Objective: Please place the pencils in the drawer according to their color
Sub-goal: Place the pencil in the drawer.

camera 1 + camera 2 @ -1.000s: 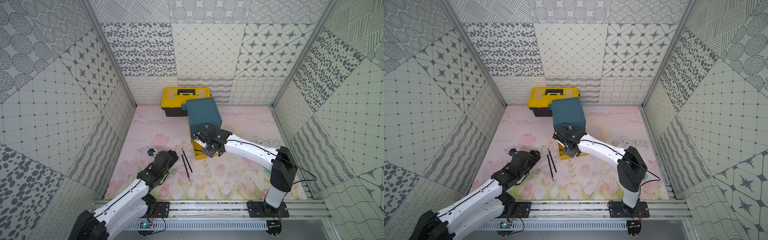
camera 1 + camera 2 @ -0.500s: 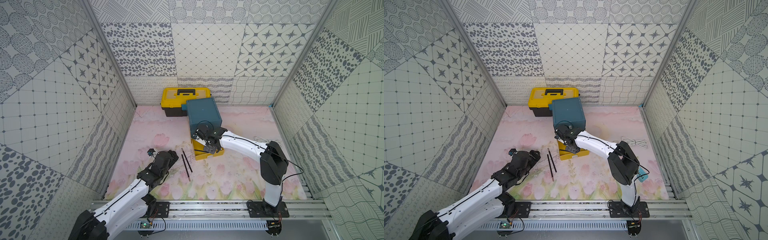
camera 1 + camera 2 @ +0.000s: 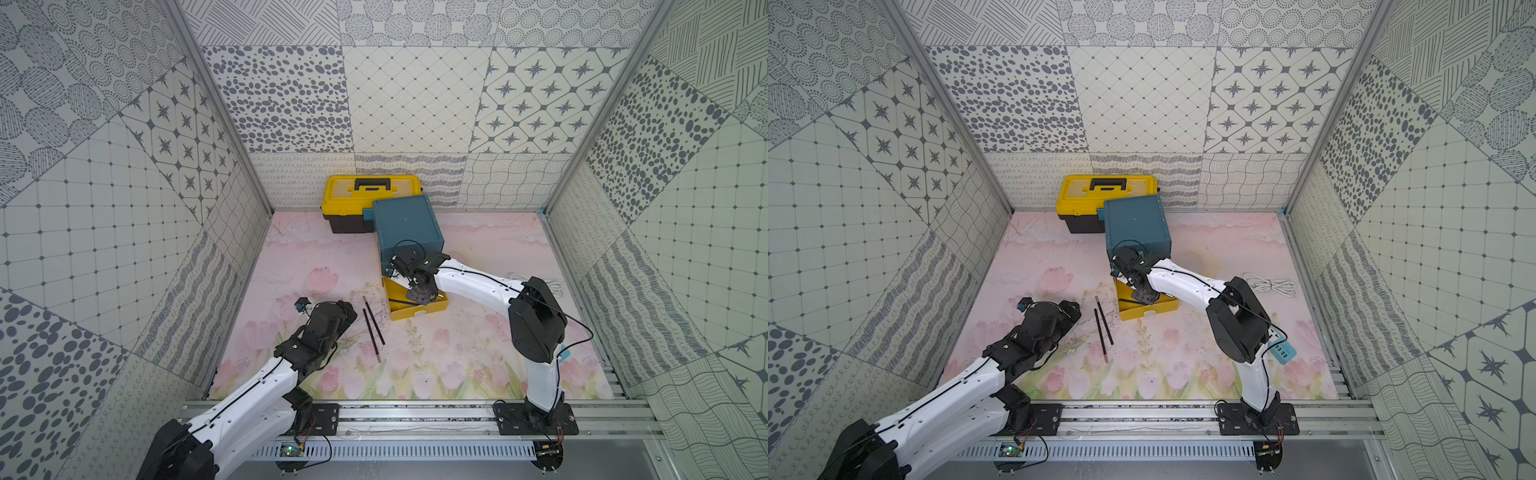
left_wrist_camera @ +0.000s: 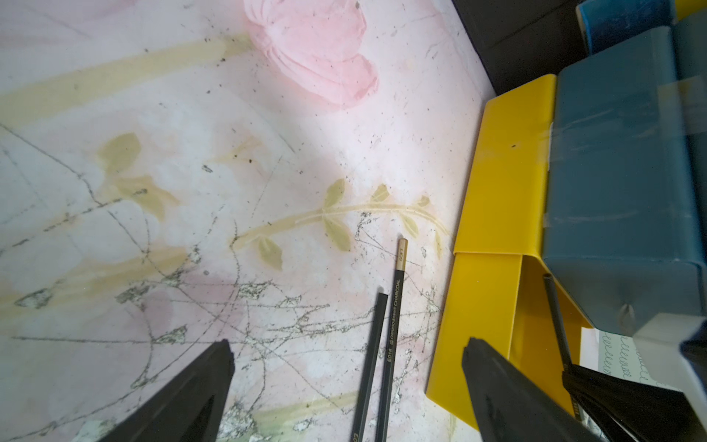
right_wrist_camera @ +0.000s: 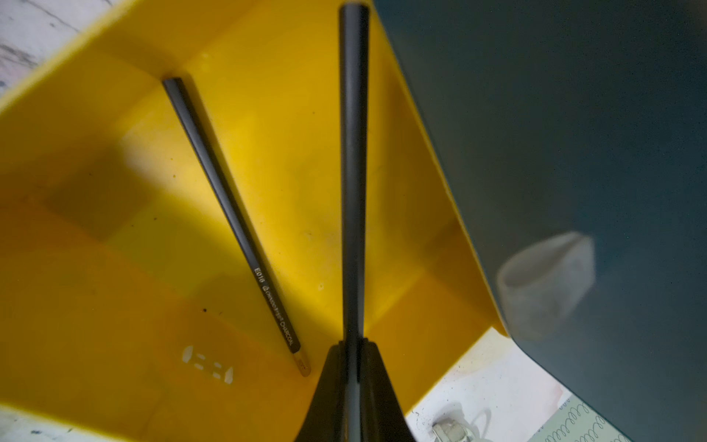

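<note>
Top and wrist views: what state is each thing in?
Teal plastic drawer cabinet, upright
Yellow bottom drawer, pulled open
Black charcoal pencil, lying flat inside it
Dark grey pencil, held over the drawer
Two black pencils, loose on floral mat
Right end effector, shut on grey pencil
Left end effector, open, empty
Yellow toolbox, lid shut

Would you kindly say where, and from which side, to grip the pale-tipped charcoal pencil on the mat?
Probably near its pale end, from straight above, jaws across the shaft: the charcoal pencil lies flat, and the plain pencil alongside stops short there.
</note>
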Robot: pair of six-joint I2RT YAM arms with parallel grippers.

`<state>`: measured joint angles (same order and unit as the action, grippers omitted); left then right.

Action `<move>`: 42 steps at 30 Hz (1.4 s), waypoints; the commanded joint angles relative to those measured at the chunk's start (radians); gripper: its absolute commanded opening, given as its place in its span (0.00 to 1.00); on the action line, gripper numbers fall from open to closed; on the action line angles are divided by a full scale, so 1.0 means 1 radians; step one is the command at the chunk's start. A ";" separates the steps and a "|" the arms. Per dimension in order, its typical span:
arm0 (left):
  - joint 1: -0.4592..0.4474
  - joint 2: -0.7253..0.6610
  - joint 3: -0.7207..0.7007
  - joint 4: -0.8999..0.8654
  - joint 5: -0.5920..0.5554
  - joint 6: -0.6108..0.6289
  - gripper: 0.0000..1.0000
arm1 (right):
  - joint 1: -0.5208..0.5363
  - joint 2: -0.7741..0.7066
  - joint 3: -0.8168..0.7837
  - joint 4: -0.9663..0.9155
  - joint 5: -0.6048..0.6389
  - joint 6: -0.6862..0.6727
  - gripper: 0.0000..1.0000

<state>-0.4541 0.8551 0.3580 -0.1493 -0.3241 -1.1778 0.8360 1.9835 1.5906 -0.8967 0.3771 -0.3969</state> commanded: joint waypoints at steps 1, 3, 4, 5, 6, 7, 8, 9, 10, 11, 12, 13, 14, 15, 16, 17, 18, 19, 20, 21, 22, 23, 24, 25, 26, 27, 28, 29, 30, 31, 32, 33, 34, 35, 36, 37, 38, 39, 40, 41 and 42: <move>0.006 0.001 0.005 0.003 -0.017 0.011 0.99 | 0.000 0.014 0.021 0.039 -0.031 -0.007 0.00; 0.006 0.001 0.003 0.002 -0.016 0.010 0.99 | 0.000 0.014 0.016 0.040 -0.035 -0.013 0.03; 0.006 0.000 0.003 0.002 -0.016 0.010 0.99 | 0.000 0.015 0.014 0.041 -0.034 -0.013 0.05; 0.007 0.000 0.003 0.002 -0.016 0.010 0.99 | 0.001 0.015 0.014 0.041 -0.031 -0.012 0.07; 0.006 0.000 0.004 0.001 -0.016 0.011 0.99 | 0.000 0.016 0.012 0.041 -0.029 -0.011 0.09; 0.006 0.000 0.004 0.003 -0.016 0.009 0.99 | 0.000 0.015 0.012 0.041 -0.027 -0.009 0.13; 0.006 0.002 0.004 0.003 -0.016 0.009 0.99 | 0.000 0.015 0.012 0.041 -0.027 -0.007 0.16; 0.006 0.002 0.004 0.004 -0.015 0.009 0.99 | 0.000 0.012 0.012 0.040 -0.028 -0.006 0.18; 0.006 0.002 0.004 0.005 -0.015 0.010 0.99 | 0.002 0.011 0.012 0.040 -0.029 -0.002 0.20; 0.006 0.002 0.004 0.005 -0.014 0.009 0.99 | 0.002 0.008 0.013 0.039 -0.030 0.004 0.22; 0.006 0.002 0.003 0.004 -0.015 0.009 0.99 | 0.002 0.005 0.013 0.039 -0.033 0.009 0.22; 0.006 0.002 0.003 0.004 -0.014 0.009 0.99 | 0.003 0.001 0.012 0.039 -0.035 0.013 0.22; 0.006 0.002 0.003 0.004 -0.013 0.009 0.99 | 0.005 -0.001 0.011 0.039 -0.038 0.019 0.23; 0.006 0.002 0.004 0.001 -0.013 0.009 0.99 | 0.005 -0.003 0.011 0.040 -0.041 0.024 0.23; 0.006 0.000 0.004 0.001 -0.013 0.008 0.99 | 0.005 -0.007 0.011 0.040 -0.041 0.035 0.24; 0.006 0.000 0.003 0.000 -0.012 0.009 0.99 | 0.006 -0.009 0.013 0.037 -0.038 0.046 0.24; 0.007 -0.001 0.002 -0.002 -0.012 0.008 0.99 | 0.008 -0.011 0.016 0.031 -0.038 0.059 0.24; 0.006 -0.001 0.002 -0.003 -0.011 0.007 0.99 | 0.010 -0.013 0.020 0.023 -0.041 0.074 0.25; 0.007 -0.004 0.002 -0.004 -0.013 0.007 0.99 | 0.014 -0.016 0.024 0.016 -0.044 0.091 0.25; 0.007 -0.004 0.002 -0.004 -0.013 0.008 0.99 | 0.016 -0.021 0.026 0.011 -0.049 0.104 0.25; 0.006 -0.005 0.001 -0.005 -0.013 0.007 0.99 | 0.022 -0.025 0.028 0.006 -0.058 0.118 0.26; 0.007 -0.007 0.001 -0.005 -0.013 0.006 0.99 | 0.027 -0.032 0.028 0.005 -0.063 0.134 0.26; 0.008 -0.007 0.001 -0.006 -0.013 0.006 0.99 | 0.034 -0.037 0.029 0.002 -0.071 0.152 0.26; 0.007 -0.008 0.001 -0.007 -0.013 0.006 0.99 | 0.042 -0.043 0.031 -0.001 -0.079 0.172 0.27; 0.007 -0.006 0.001 -0.008 -0.012 0.005 0.99 | 0.049 -0.048 0.035 -0.006 -0.081 0.190 0.27; 0.006 -0.006 0.000 -0.009 -0.012 0.003 0.99 | 0.058 -0.054 0.041 -0.013 -0.080 0.214 0.27; 0.007 -0.007 -0.001 -0.008 -0.012 0.004 0.99 | 0.065 -0.058 0.049 -0.023 -0.076 0.236 0.27; 0.007 -0.008 -0.001 -0.008 -0.010 0.003 0.99 | 0.071 -0.060 0.058 -0.034 -0.075 0.260 0.28; 0.008 -0.008 -0.001 -0.007 -0.010 0.003 0.99 | 0.076 -0.064 0.067 -0.045 -0.070 0.287 0.28; 0.007 -0.007 -0.001 -0.008 -0.010 0.002 0.99 | 0.082 -0.066 0.075 -0.054 -0.066 0.314 0.28; 0.007 -0.007 -0.001 -0.008 -0.010 0.001 0.99 | 0.086 -0.070 0.083 -0.063 -0.066 0.338 0.28; 0.007 -0.008 -0.003 -0.008 -0.010 0.001 0.99 | 0.093 -0.076 0.090 -0.072 -0.063 0.365 0.28; 0.007 -0.008 -0.003 -0.008 -0.010 0.001 0.99 | 0.100 -0.078 0.096 -0.080 -0.065 0.393 0.28; 0.007 -0.007 -0.003 -0.009 -0.010 0.000 0.99 | 0.106 -0.082 0.103 -0.088 -0.070 0.416 0.28; 0.007 -0.008 -0.005 -0.009 -0.012 0.000 0.99 | 0.115 -0.084 0.112 -0.097 -0.074 0.443 0.28; 0.008 -0.008 -0.006 -0.010 -0.012 -0.002 0.99 | 0.124 -0.087 0.120 -0.104 -0.078 0.471 0.28; 0.008 -0.006 -0.006 -0.010 -0.012 -0.002 0.99 | 0.131 -0.087 0.129 -0.110 -0.086 0.493 0.28; 0.008 -0.008 -0.007 -0.010 -0.012 -0.005 0.99 | 0.138 -0.089 0.138 -0.115 -0.100 0.517 0.28; 0.009 -0.008 -0.009 -0.008 -0.012 -0.006 0.99 | 0.145 -0.088 0.148 -0.117 -0.110 0.544 0.28; 0.008 -0.010 -0.010 -0.008 -0.012 -0.006 0.99 | 0.149 -0.085 0.156 -0.117 -0.124 0.562 0.28; 0.008 -0.010 -0.012 -0.007 -0.012 -0.008 0.99 | 0.154 -0.080 0.166 -0.118 -0.146 0.579 0.28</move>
<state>-0.4496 0.8494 0.3523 -0.1497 -0.3237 -1.1786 0.9749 1.9301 1.7222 -1.0000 0.2817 0.0761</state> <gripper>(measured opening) 0.992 0.277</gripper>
